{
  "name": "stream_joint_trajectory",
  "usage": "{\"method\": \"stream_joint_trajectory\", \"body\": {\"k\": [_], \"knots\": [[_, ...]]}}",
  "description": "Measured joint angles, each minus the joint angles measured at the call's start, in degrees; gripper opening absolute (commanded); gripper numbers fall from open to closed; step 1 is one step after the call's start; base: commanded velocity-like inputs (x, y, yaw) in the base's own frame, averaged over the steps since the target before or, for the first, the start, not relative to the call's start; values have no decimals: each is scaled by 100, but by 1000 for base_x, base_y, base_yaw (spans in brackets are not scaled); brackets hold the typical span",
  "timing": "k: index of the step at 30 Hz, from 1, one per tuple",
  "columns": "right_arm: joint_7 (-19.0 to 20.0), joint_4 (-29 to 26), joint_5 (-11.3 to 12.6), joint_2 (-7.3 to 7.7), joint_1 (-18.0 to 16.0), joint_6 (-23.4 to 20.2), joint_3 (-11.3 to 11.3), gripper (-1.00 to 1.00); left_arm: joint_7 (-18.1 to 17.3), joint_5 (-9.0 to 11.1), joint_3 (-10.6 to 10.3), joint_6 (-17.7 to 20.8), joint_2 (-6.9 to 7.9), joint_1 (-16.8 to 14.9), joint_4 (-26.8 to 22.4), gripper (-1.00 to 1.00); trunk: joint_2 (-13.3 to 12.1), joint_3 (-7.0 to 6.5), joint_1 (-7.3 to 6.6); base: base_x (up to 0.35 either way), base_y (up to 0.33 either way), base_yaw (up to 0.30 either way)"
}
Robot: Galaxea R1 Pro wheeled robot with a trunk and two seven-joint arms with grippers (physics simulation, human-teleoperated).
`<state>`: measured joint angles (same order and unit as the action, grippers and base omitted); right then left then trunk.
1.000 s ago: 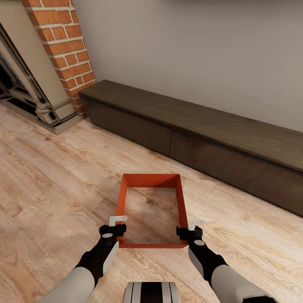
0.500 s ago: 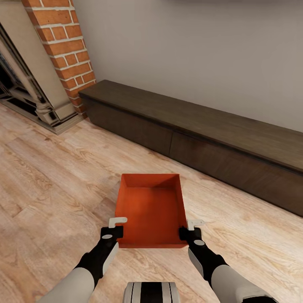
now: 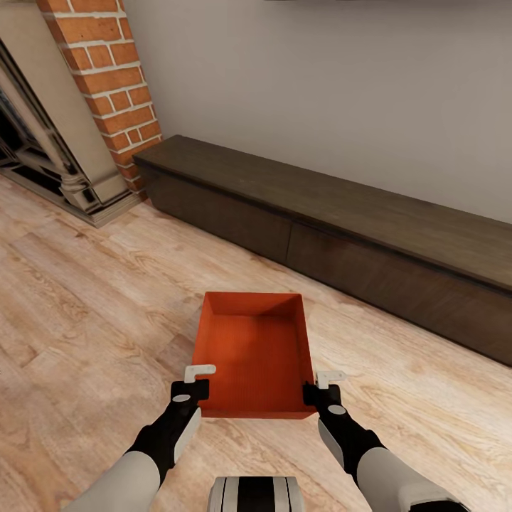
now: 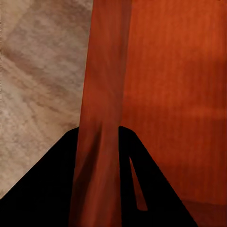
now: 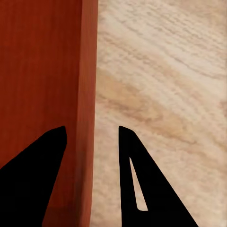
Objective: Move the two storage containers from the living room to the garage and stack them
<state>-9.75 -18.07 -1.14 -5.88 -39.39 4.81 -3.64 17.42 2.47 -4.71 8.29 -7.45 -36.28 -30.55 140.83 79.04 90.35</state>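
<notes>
You're in the living room here: light wood plank floor [image 3: 85, 299], a long low dark TV bench [image 3: 341, 227] along the white wall, and a brick fireplace surround [image 3: 107, 78] off in the far left corner. No garage in sight yet.

One orange-red storage container [image 3: 256, 355] sits right in front of you between both arms, open side up; whether it's off the planks or resting on them, I can't tell. Your left gripper [image 3: 190, 384] has its jaws straddling the left long wall near the close corner, and in the left wrist view that wall [image 4: 101, 118] runs straight down between the two dark fingers [image 4: 42, 198], so I'd call it clenched on the rim. The right gripper [image 3: 318, 387] is the mirror image on the right wall [image 5: 85, 118]; its outer finger looks slightly clear of the wall, so I can't say it's pinched tight.

Handling-wise, my guess is it's light and stiff, thin plastic, probably a bit slick. Tapered walls mean a pinch could creep upward, so bite deep over the rim. Both grips sit at the near end, so the far end may sag. Keep it level.
</notes>
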Motion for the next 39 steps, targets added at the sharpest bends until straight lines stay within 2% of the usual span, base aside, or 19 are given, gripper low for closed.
{"method": "stream_joint_trajectory", "body": {"k": [39], "knots": [[45, 8, -1, -2, 5, -8, -22, -100, 0, 5, 2, 6, -2, -1, 11, -100, -1564, -699, -855, 0, 0, 0]]}}
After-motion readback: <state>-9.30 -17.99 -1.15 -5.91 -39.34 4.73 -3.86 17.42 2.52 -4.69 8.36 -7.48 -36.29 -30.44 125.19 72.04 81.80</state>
